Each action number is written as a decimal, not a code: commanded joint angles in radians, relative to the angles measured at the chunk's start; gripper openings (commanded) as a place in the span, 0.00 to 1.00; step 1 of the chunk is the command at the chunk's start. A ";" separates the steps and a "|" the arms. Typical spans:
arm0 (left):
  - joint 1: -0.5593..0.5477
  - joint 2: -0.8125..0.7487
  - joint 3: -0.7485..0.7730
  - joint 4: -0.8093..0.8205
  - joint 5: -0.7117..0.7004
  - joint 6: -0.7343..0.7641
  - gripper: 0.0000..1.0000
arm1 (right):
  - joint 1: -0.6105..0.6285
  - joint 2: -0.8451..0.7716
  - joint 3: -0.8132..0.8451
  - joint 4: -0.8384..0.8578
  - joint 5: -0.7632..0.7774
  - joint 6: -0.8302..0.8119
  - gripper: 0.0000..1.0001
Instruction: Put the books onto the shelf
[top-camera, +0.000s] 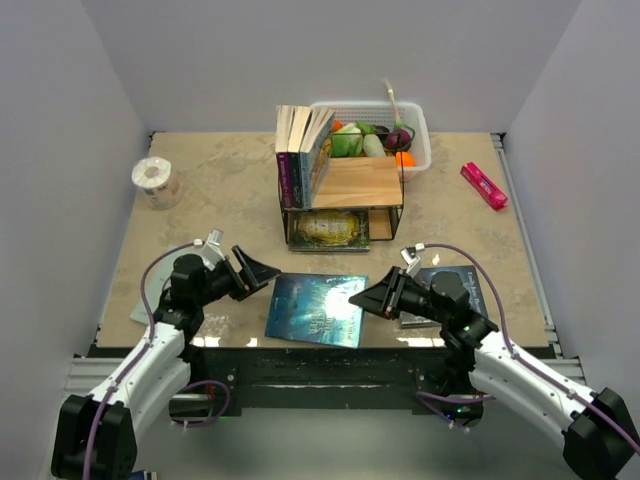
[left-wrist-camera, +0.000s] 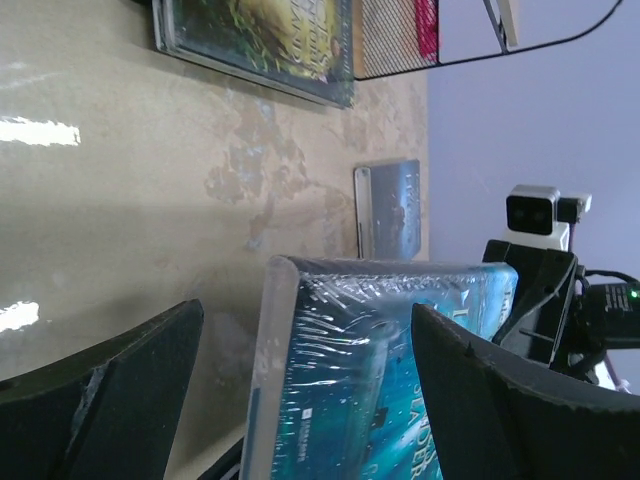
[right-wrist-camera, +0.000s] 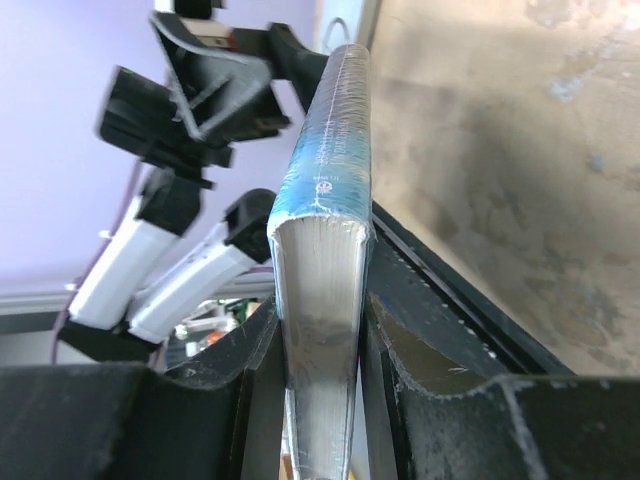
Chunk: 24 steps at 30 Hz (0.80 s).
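Right hand (top-camera: 360, 297) pinching teal-blue book (top-camera: 312, 312) by its edge, left hand (top-camera: 262, 272) spread around its other end

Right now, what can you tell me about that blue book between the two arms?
The teal-blue book is a thick paperback, glossy film-wrapped cover, cream page edges, near the table's front edge. The right fingers clamp its covers at one end; the left fingers stand open facing the other end, not touching it.
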 joint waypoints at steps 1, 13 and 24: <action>0.012 -0.005 -0.071 0.231 0.131 -0.074 0.90 | -0.019 -0.041 0.018 0.255 -0.107 0.126 0.00; 0.019 0.178 -0.314 1.010 0.294 -0.367 0.89 | -0.077 -0.004 -0.049 0.415 -0.177 0.204 0.00; 0.015 0.335 -0.322 1.229 0.360 -0.413 0.85 | -0.089 0.099 0.004 0.482 -0.208 0.175 0.00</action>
